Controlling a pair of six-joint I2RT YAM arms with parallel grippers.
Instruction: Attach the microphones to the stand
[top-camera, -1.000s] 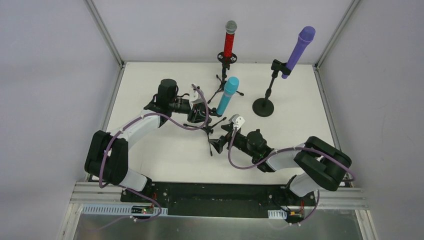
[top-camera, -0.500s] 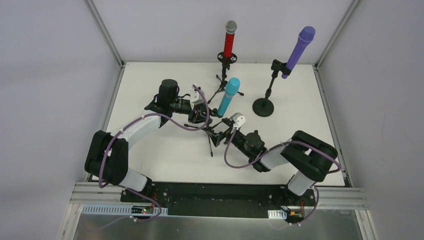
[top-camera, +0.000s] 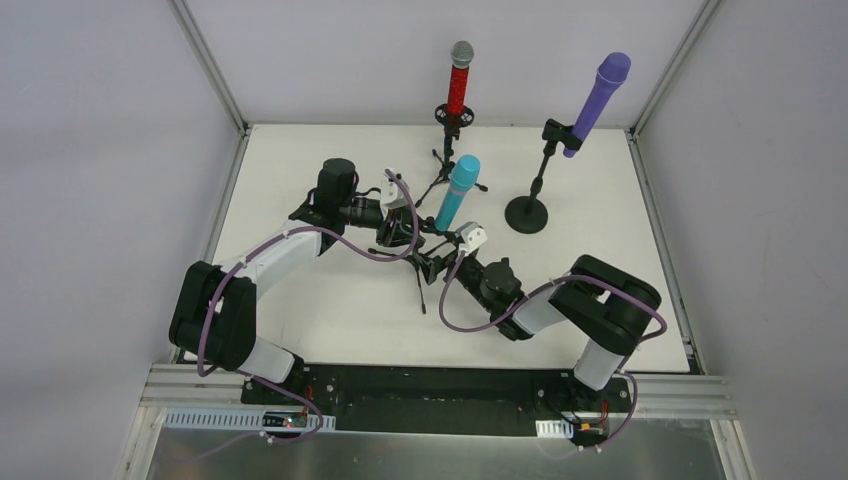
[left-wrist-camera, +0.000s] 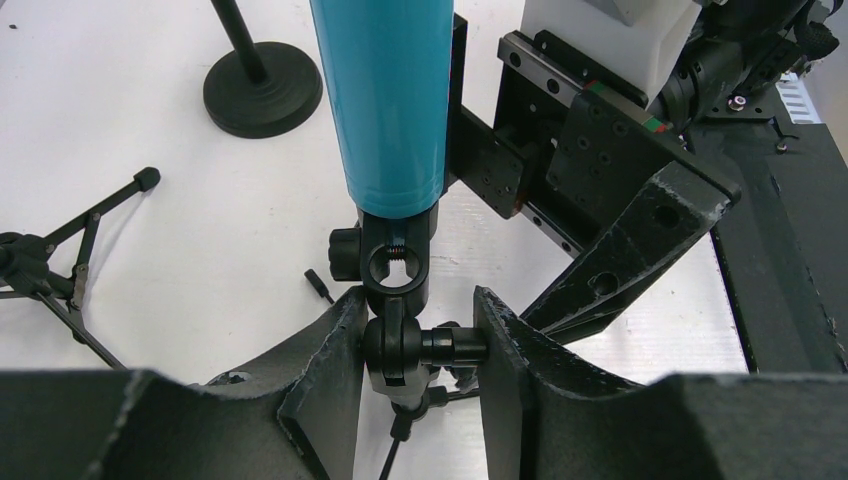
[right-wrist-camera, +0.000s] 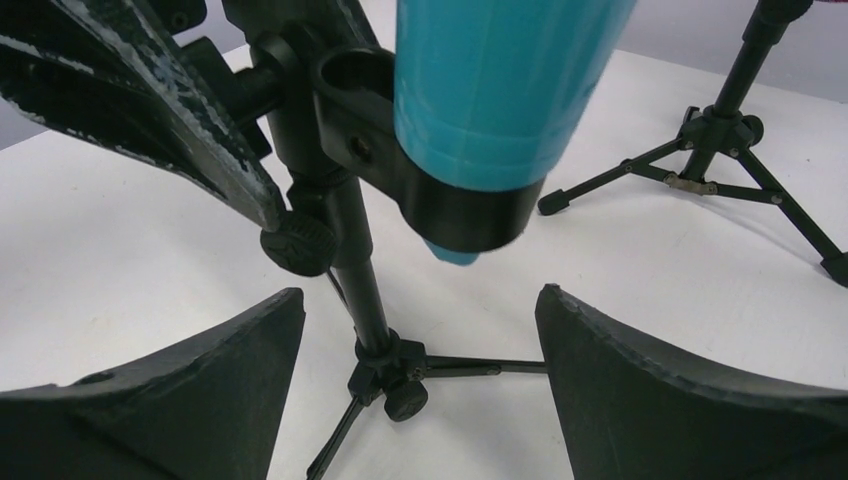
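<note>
Mid-table on matte white tabletop (top-camera: 340, 320): cyan microphone (top-camera: 455, 193), smooth glossy cylinder, tilted, seated in black ring clip (right-wrist-camera: 460, 210) of small tripod stand (right-wrist-camera: 352, 250). Rounded tail end poking out under clip. Thin black tube pole, ribbed round knob, three skinny splayed legs.

Left gripper (left-wrist-camera: 415, 340): pinched shut on small tripod stand's swivel joint just below clip, touching it on both sides. Rough, chipped black wedge fingers (left-wrist-camera: 320, 380), grainy surface.

Right gripper (right-wrist-camera: 417, 300): spread wide, gripping nothing. Same scuffed black wedges either side of pole, low near legs, touching neither pole nor cyan microphone.

Back centre: red microphone (top-camera: 459, 85), silver mesh ball head, upright on far tripod stand (top-camera: 447, 150), thin black legs with knobbed tips. Back right: purple microphone (top-camera: 598, 103), matte, leaning in clip of round-base stand (top-camera: 528, 213), flat black disc foot.

Along both arms: glossy purple cable (top-camera: 350, 245) in loose loops over white shell links and black joints.

Versus a second ago: right gripper moved a little toward the back, still just beside small tripod stand; right arm folded further left. Cyan microphone, left gripper, red and purple microphones unmoved.
</note>
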